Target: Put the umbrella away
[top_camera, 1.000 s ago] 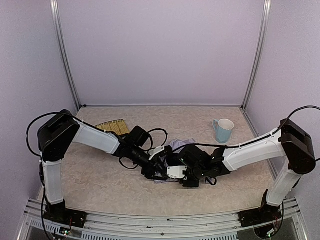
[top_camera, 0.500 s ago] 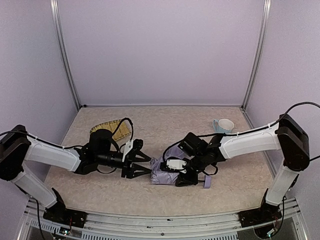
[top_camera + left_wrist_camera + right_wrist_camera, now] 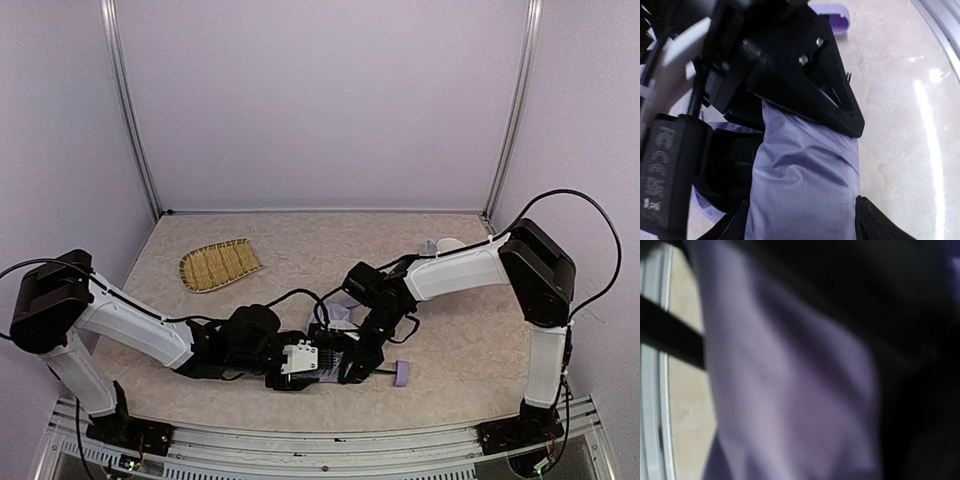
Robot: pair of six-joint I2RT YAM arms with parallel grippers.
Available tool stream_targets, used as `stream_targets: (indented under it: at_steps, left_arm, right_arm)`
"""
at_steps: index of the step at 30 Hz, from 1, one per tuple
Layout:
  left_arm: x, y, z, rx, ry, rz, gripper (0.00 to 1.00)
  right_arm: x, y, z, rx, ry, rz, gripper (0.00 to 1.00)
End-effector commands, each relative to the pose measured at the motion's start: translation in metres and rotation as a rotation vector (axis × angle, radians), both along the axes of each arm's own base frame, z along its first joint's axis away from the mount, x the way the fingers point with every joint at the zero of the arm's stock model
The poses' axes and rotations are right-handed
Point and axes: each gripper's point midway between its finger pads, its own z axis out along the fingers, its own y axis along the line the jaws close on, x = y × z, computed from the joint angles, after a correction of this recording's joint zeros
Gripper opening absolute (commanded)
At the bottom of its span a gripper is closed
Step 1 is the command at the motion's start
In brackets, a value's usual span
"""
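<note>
Umbrella (image 3: 802, 185) lies bundled on bench (image 3: 900, 125), lower centre of overhead frame, where both arms meet; left fingers (image 3: 871, 226) spread wide astride canopy fabric, right fingers (image 3: 835, 105) on it, state cannot be told.

Beige table (image 3: 300, 245) bears straw tray (image 3: 220, 265), umbrella (image 3: 802, 187) (bunched up), cup (image 3: 447, 243).

- Overhead view: bright, even, diffuse light, with only soft, faint shadows on the table (image 3: 460, 375).
- Left wrist view: white glare streaks right of the left claw (image 3: 802, 227); parts nearest the lens are blurred.
- Right wrist view: dim and wholly defocused; the umbrella (image 3: 790, 390) fabric is smeared.
</note>
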Motion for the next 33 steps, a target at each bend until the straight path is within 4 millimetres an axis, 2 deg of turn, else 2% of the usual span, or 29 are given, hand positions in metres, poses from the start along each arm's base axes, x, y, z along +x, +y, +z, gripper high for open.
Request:
stream_targets:
  at_steps: [1, 3, 6, 10, 12, 14, 18, 23, 25, 28, 31, 33]
  left_arm:
    - [0.016, 0.01, -0.034, 0.183, -0.013, 0.063, 0.68]
    - [0.017, 0.014, -0.049, 0.228, 0.028, 0.092, 0.67]
    - [0.018, 0.02, -0.065, 0.281, 0.065, 0.125, 0.6]
    - [0.01, 0.016, -0.07, 0.282, 0.129, 0.1, 0.45]
    - [0.011, 0.015, -0.071, 0.28, 0.159, 0.111, 0.34]
    - [0.013, 0.017, -0.076, 0.294, 0.21, 0.124, 0.28]
    - [0.008, 0.014, -0.084, 0.308, 0.368, 0.115, 0.25]
    - [-0.001, 0.013, -0.089, 0.309, 0.586, 0.097, 0.23]
    - [-0.006, 0.013, -0.092, 0.31, 0.694, 0.087, 0.23]
    - [-0.009, 0.016, -0.098, 0.322, 0.847, 0.084, 0.23]
    - [-0.014, 0.014, -0.099, 0.322, 0.946, 0.071, 0.22]
    - [-0.015, 0.016, -0.1, 0.336, 0.983, 0.075, 0.22]
  right_arm:
    - [-0.047, -0.062, -0.051, -0.318, 0.222, -0.003, 0.27]
    - [-0.042, -0.059, -0.047, -0.293, 0.217, -0.014, 0.3]
    - [-0.031, -0.054, -0.038, -0.246, 0.185, -0.041, 0.44]
    - [-0.009, -0.048, -0.017, -0.167, 0.123, -0.114, 0.59]
    - [0.003, -0.046, -0.006, -0.131, 0.081, -0.154, 0.67]
    - [0.014, -0.045, 0.006, -0.086, 0.028, -0.187, 0.75]
    - [0.035, -0.04, 0.045, 0.024, -0.145, -0.245, 0.83]
    - [0.065, -0.049, 0.102, 0.162, -0.469, -0.373, 0.84]
    - [0.064, -0.053, 0.115, 0.204, -0.607, -0.381, 0.84]
    - [0.05, -0.047, 0.13, 0.278, -0.847, -0.31, 0.84]
    - [0.035, -0.042, 0.125, 0.292, -1.028, -0.209, 0.86]
    - [0.033, -0.038, 0.116, 0.26, -1.095, -0.153, 0.88]
